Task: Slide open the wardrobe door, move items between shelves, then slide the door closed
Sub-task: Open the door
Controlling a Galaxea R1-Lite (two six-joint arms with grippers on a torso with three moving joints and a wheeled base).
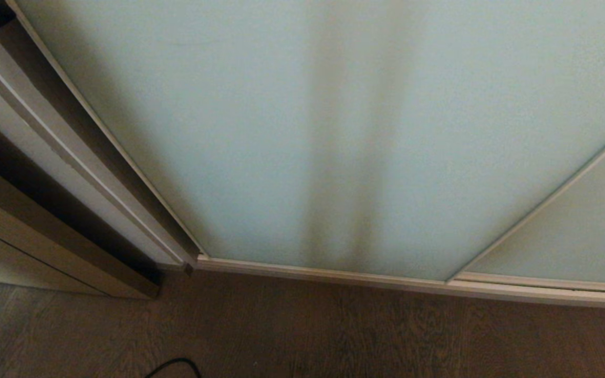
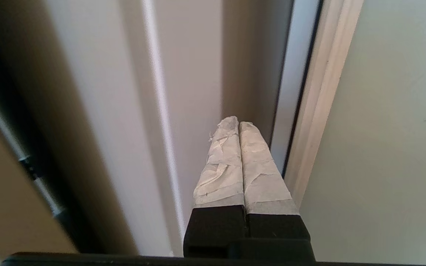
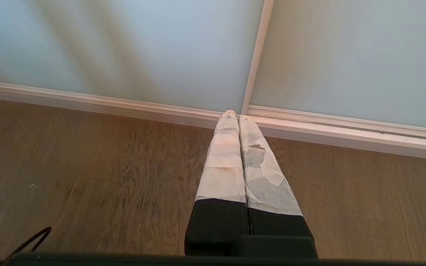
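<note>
No text, label, brand, number or sign legible anywhere (not in the head view, nor in either wrist view).
</note>
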